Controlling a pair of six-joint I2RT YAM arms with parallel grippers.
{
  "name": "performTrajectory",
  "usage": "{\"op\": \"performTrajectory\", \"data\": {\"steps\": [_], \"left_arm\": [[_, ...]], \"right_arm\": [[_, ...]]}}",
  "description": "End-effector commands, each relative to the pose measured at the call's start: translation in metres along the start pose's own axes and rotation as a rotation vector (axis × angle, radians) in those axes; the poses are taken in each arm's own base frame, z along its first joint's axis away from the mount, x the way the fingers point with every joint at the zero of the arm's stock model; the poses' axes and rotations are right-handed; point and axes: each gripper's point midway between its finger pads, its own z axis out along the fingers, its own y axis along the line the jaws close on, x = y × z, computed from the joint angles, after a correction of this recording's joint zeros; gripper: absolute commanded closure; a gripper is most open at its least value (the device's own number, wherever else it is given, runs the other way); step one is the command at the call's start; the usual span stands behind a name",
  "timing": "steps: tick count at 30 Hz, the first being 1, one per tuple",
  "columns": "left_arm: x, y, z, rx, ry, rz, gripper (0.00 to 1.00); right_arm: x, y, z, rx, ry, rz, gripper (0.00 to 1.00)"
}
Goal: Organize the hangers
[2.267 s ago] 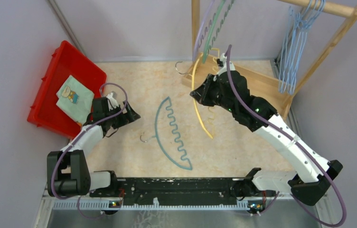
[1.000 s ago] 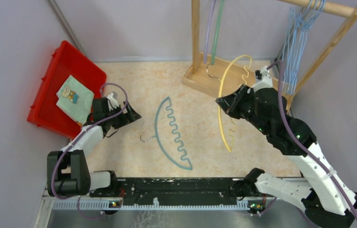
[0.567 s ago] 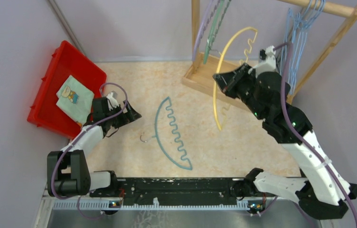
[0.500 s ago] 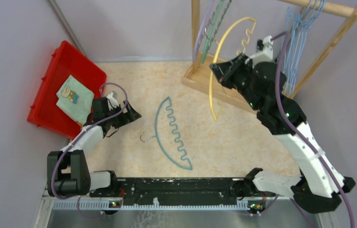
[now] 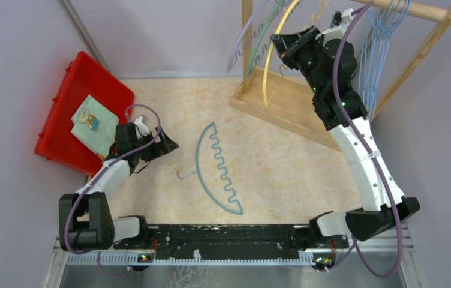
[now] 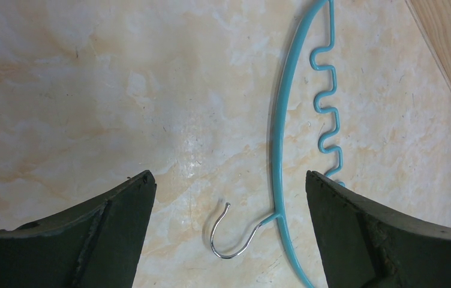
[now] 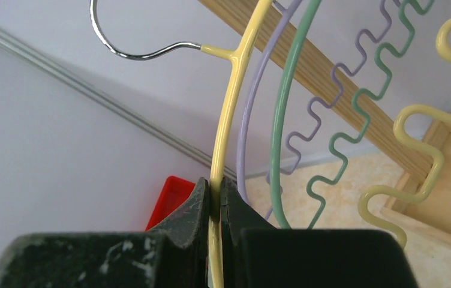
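My right gripper (image 5: 278,43) (image 7: 215,191) is shut on the yellow hanger (image 5: 269,57) (image 7: 235,90) and holds it high up by the wooden rack (image 5: 415,7), close to the hanging purple hanger (image 5: 241,45) (image 7: 253,102) and green hanger (image 5: 259,41) (image 7: 286,108). Its metal hook (image 7: 127,42) points up and left, free in the air. A blue wavy hanger (image 5: 214,168) (image 6: 283,120) lies flat on the table, its hook (image 6: 235,231) between the fingers of my left gripper (image 5: 169,146) (image 6: 229,198), which is open and empty above it. Several light-blue wire hangers (image 5: 373,54) hang at the rack's right.
A red bin (image 5: 61,129) with a folded cloth (image 5: 93,122) stands at the left, just behind the left gripper. The rack's wooden base (image 5: 298,102) lies at the back right, its post (image 5: 247,42) upright beside the hanging hangers.
My right arm has lifted the yellow hanger from high over the table further up and back to the rack, beside the purple and green hangers. The left arm and the blue hanger have not moved.
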Motion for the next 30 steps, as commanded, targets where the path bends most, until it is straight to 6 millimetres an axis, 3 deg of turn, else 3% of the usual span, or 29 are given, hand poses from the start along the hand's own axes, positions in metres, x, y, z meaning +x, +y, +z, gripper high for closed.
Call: {"op": "performTrajectory", "data": {"steps": [1, 9, 16, 30], "left_arm": [[-0.003, -0.002, 0.0, 0.017, -0.013, 0.007, 0.0], [-0.002, 0.001, 0.002, 0.003, -0.008, 0.01, 0.0], [-0.002, 0.005, 0.003, -0.014, -0.004, 0.015, 0.0], [0.0, 0.012, 0.005, -0.045, 0.01, 0.018, 0.0]], "right_arm": [[-0.064, 0.057, -0.005, -0.247, -0.174, 0.035, 1.0], [-0.073, 0.027, 0.028, -0.248, -0.188, 0.085, 1.0], [-0.08, 0.015, 0.049, -0.294, -0.203, 0.106, 1.0], [-0.049, -0.051, 0.081, -0.194, -0.147, 0.157, 1.0]]}}
